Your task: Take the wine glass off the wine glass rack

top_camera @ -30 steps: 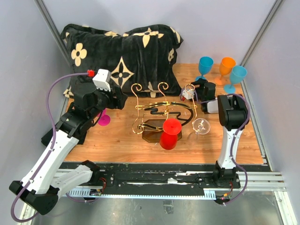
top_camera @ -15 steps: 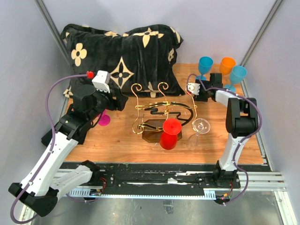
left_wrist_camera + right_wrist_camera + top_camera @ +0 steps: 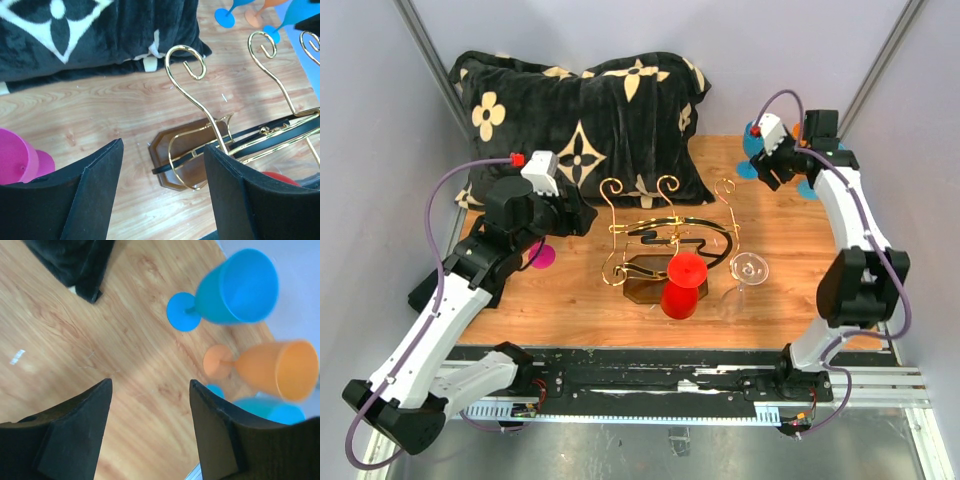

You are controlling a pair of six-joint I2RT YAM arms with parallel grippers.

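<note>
By my reading, you had barely started. The opaque red wine glass hung bowl-down at the 5 o'clock side of the gold wire wine glass rack, which stood on a brown hexagonal base. A clear stemmed wine glass appeared to hang at the rack's 3 o'clock end. You gripped neither.

Your left gripper was spread wide and empty at the rack's 9 o'clock. Your right gripper was likewise spread and empty, off at the table's 1 o'clock above the spare goblets. Grasping and lifting a glass free were both left to do.

I counted:
- one rack
- six glasses: the red one, the clear one, a pink goblet, an orange goblet, a blue goblet and a second blue goblet
- one black floral pillow
</note>
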